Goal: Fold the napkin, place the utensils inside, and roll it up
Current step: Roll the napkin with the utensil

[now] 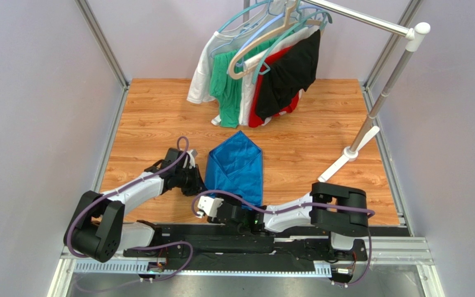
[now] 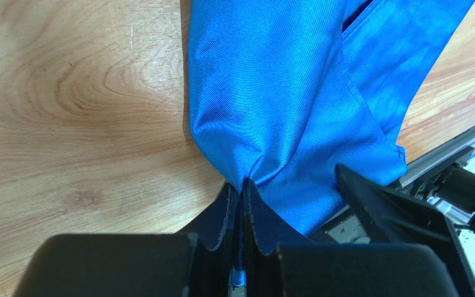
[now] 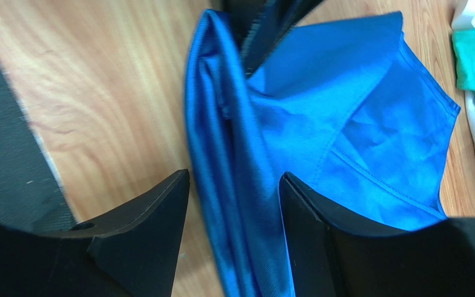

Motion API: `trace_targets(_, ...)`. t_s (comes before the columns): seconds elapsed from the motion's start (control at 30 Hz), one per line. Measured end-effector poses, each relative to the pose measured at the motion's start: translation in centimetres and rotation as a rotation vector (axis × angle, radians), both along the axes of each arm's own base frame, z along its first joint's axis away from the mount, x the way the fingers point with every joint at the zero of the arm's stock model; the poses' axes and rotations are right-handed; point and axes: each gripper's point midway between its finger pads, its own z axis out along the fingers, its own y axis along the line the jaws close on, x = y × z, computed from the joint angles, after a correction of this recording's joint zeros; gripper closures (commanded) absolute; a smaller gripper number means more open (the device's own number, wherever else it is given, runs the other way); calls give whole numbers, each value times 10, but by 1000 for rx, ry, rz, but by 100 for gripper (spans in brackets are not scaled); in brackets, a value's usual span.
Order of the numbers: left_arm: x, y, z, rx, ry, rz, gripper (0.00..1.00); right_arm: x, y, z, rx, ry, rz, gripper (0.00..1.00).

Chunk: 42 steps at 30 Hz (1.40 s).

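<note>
1. Top view: the napkin point(image 1: 237, 166) is seen lying part-folded to a point on the wooden table point(image 1: 320, 136).
2. Left wrist: the left gripper point(image 2: 241, 185) is clamped on a bunched napkin edge.
3. Right wrist: the right gripper point(image 3: 234, 176) is spread wide, with the gathered edge between its fingers.

Item count:
- Napkin point(image 1: 237, 167): one, blue, centre of the tabletop point(image 1: 153, 117).
- Tools: two, the left tool point(image 2: 241, 198) and the right tool point(image 3: 234, 185), at the near edge.
- Clothes rack point(image 1: 370, 18): one, far right.
- Hanging garments: four colours, white point(image 1: 201, 68), green point(image 1: 224, 80), red point(image 1: 270, 111), black point(image 1: 292, 68).
- Hangers point(image 1: 246, 65): several, overlapping; exact count not determinable.
</note>
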Motion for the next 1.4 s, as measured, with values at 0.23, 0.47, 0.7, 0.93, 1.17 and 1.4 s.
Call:
trace_targets(0.23, 0, 0, 0, -3, 2, 3, 100, 10, -3, -3, 7, 22, -36, 48)
trace_targets(0.47, 0, 0, 0, -6, 3, 3, 100, 9, 2, -9, -4, 38, -38, 77)
trace_targets(0.7, 0, 0, 0, -10, 11, 4, 100, 6, 0, -13, -18, 62, -33, 100)
trace_targets(0.93, 1, 1, 0, -11, 9, 4, 77, 5, 4, -14, -51, 91, -20, 100)
trace_targets(1.17, 14, 11, 13, -15, -64, 52, 30, 7, 6, -13, -44, 232, -5, 100)
trace_targets(1.4, 27, 27, 27, 3, -170, 137, 23, 8, -2, -12, -49, 437, 5, 100)
